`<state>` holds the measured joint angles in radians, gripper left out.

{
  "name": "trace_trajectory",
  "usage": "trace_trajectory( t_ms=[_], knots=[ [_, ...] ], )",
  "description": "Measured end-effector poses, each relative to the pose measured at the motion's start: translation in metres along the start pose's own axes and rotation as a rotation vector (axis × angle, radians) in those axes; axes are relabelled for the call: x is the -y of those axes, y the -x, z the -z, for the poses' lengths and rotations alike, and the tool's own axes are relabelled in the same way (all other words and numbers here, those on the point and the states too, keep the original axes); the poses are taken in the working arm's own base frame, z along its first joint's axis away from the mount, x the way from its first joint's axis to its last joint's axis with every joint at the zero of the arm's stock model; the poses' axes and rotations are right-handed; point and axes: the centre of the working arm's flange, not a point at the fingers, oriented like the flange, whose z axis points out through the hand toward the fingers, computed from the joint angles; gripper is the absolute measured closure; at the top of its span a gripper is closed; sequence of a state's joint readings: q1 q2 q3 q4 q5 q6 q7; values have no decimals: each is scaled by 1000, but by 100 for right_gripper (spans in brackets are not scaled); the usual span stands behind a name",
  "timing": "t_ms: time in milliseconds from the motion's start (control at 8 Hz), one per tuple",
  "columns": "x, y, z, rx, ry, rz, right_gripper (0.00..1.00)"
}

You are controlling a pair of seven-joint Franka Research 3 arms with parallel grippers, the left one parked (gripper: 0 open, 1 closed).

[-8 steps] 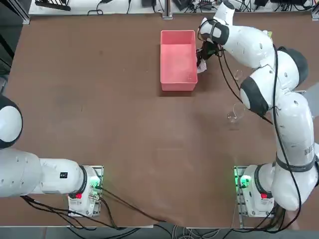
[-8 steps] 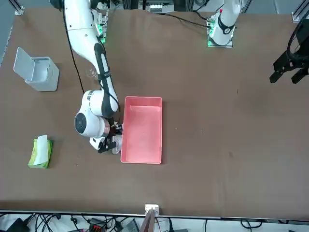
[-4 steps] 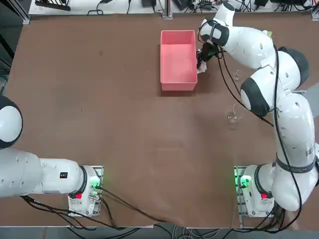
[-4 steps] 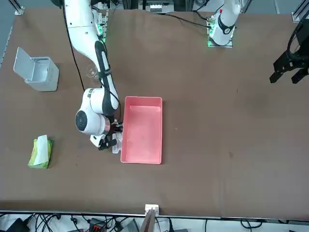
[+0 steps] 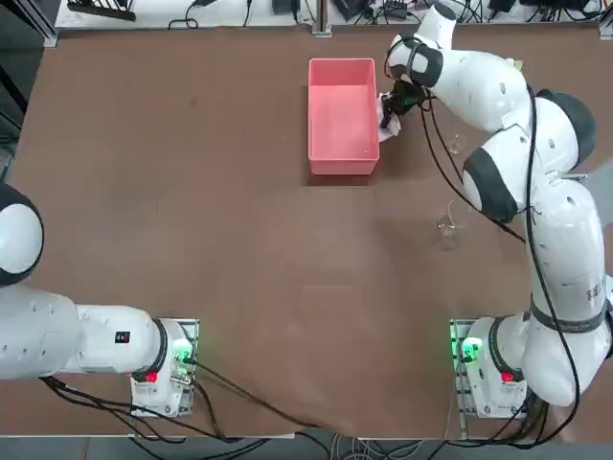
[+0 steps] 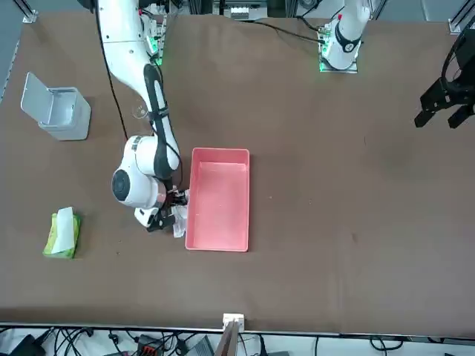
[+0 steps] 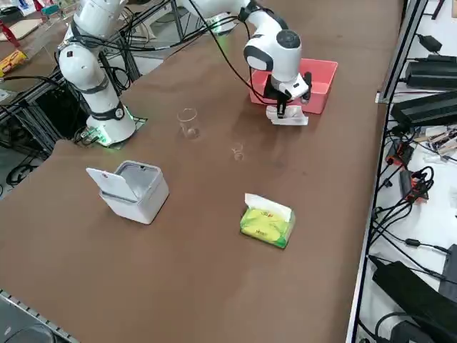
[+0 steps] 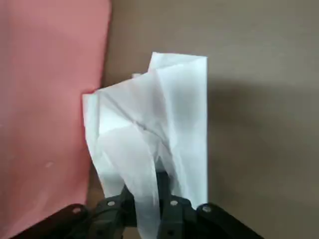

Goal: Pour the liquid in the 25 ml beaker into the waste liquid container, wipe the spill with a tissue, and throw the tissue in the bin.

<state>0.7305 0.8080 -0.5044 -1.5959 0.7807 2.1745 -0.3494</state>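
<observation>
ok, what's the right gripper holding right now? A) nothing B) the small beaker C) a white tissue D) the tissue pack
C: in the wrist view the right gripper has its fingers pinched on the white tissue, down at the table beside the pink tray; both beakers and the tissue pack stand apart on the table.

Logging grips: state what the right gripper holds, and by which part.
The right gripper is shut on the tissue, pinching its bunched end beside the pink tray.

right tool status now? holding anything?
Right tool: shut on the tissue, low at the table beside the pink waste liquid container.
</observation>
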Motion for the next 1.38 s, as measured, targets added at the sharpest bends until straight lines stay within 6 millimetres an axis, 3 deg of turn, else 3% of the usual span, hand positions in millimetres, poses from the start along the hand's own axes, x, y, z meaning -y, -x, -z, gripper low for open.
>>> trace_trajectory(
  t_ms=[375,875,1375],
  knots=[
    [-10,-4,4,-40,25,-3,94],
    [-18,-10,8,-101,60,-2,85],
    [-21,-13,2,-117,79,2,81]
  ],
)
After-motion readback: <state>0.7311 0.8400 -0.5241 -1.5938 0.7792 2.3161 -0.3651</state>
